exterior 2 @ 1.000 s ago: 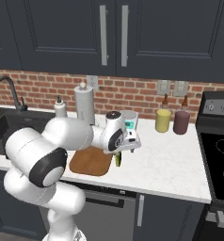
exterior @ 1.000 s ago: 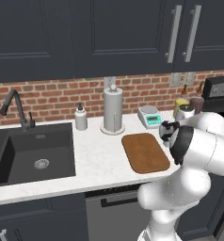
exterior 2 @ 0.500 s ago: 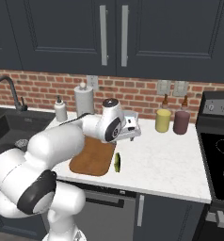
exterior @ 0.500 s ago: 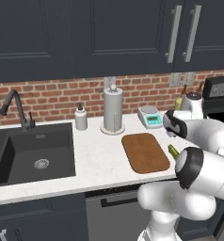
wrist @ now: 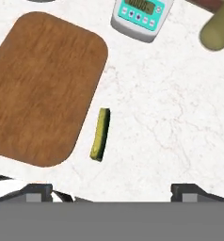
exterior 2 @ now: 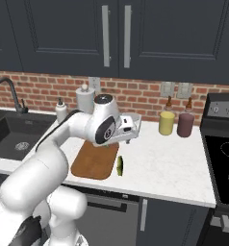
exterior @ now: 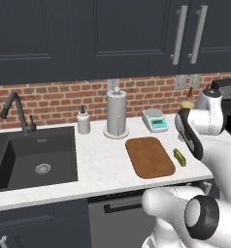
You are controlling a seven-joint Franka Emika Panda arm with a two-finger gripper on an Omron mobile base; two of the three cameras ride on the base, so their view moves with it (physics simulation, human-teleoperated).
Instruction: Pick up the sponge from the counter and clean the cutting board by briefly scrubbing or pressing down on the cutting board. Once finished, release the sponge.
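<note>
Gripper (wrist: 111,190) jaws spread wide and empty, high above the counter (wrist: 170,122), sponge (wrist: 100,134) lying on edge near the counter's front edge just beside the cutting board (wrist: 41,89); risk: thin upright sponge tips or skids if fingers descend off-centre.

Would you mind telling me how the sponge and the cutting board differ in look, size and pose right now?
Size: the sponge is a small narrow block, while the cutting board is far larger and broad.
Colour: the sponge is yellow-green; the cutting board is brown wood grain.
Pose: the sponge appears to stand on its thin edge, whereas the cutting board lies flat.
Shared: both rest on the white counter, side by side but apart, and neither is held by the gripper.
</note>
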